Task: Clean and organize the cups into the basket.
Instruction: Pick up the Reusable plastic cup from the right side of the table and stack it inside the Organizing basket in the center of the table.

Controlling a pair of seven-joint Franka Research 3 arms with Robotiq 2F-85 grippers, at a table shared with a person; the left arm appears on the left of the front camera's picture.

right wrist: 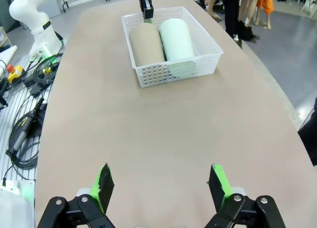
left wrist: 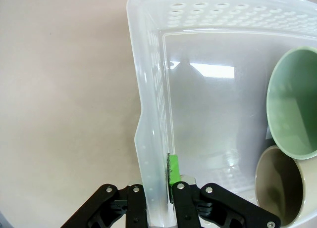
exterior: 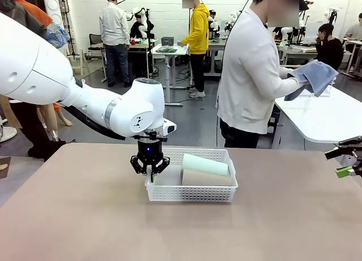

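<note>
We judge the left fingers [left wrist: 173, 169] pinch the basket [exterior: 192, 192] wall to steady or drag it, mint cup [exterior: 205, 163] and tan cup [exterior: 207, 179] lying inside. The right fingers [right wrist: 105, 182] stand wide, empty.

A robotics lab: a white robot arm [exterior: 85, 102] reaches over a tan worktop [exterior: 85, 215], loose cables [right wrist: 22, 134] trail off a side bench, and people [exterior: 198, 29] stand at white tables [exterior: 322, 119] on a grey floor [exterior: 192, 119].
</note>
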